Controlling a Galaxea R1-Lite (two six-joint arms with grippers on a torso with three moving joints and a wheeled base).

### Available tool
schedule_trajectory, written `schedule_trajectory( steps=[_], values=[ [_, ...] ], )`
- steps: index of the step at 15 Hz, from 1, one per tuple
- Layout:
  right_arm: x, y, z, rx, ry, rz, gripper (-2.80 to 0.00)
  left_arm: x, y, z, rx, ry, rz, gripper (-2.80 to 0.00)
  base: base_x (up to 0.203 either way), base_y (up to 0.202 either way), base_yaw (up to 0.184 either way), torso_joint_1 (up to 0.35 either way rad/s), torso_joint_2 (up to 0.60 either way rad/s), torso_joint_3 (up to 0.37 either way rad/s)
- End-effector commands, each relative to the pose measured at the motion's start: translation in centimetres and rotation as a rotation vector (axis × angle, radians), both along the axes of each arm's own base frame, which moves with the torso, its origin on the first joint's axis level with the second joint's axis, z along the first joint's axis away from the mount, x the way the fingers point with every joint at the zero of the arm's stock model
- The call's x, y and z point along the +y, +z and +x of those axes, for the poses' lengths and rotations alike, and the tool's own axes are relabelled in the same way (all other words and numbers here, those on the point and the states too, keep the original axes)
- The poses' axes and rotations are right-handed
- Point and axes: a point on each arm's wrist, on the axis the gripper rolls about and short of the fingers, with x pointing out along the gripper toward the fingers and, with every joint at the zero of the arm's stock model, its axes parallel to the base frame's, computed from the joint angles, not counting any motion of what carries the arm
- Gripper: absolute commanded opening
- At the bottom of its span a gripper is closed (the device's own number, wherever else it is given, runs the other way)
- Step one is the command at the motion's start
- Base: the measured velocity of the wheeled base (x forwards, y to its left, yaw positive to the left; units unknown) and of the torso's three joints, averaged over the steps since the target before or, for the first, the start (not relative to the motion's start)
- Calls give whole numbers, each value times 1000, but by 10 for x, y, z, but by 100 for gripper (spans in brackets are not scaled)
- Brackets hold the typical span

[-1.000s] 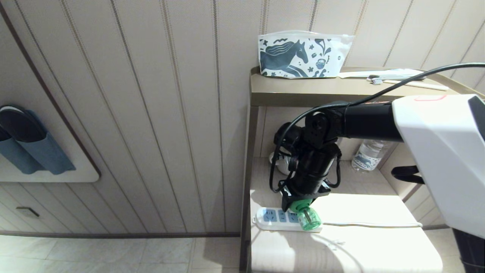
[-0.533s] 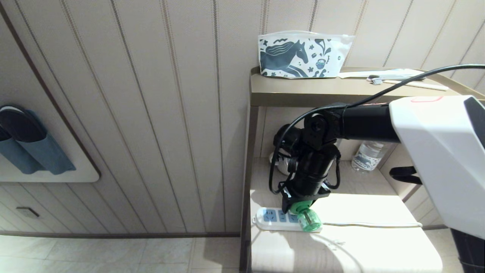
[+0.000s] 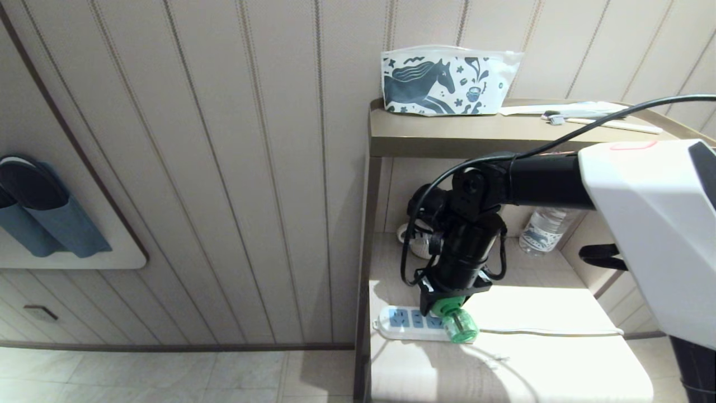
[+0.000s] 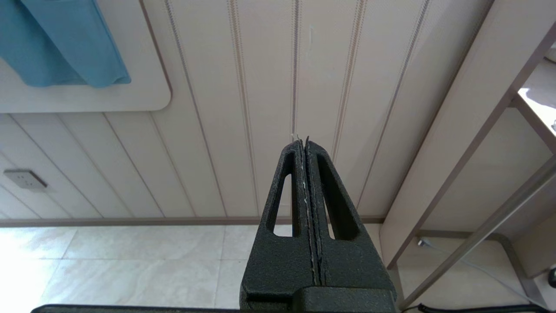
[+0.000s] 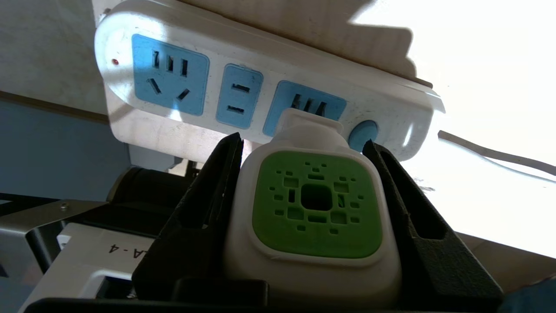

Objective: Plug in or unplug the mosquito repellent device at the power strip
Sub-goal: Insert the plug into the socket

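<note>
Two-level beige shelf unit (image 3: 425,140) against a panelled wall. On its top board: a horse-printed pouch (image 3: 444,81) at the back left corner, flat white packets (image 3: 565,109) beside it toward the right. On the pale lower board (image 3: 537,313): a white power strip (image 3: 411,323) near the front left edge with its cord (image 3: 551,333) trailing right, a clear water bottle (image 3: 542,229) at the back.

Left gripper (image 4: 306,143) fingers pressed together, panelled wall (image 4: 243,108), blue cloth (image 4: 65,43), tiled floor (image 4: 130,265), wall socket (image 4: 25,179)
</note>
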Motion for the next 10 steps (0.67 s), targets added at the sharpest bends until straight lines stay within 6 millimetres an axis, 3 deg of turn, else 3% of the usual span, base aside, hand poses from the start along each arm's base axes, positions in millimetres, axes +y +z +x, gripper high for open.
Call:
schedule_trajectory(
  steps=[1,10],
  values=[
    [-1,0,-1,9,-2,-3,-280,0,0,0,1,0,-1,-280,0,0,0,0,0,0],
    [0,-11,0,40,-3,-16,-280,0,0,0,2,0,0,-280,0,0,0,0,0,0]
  ],
)
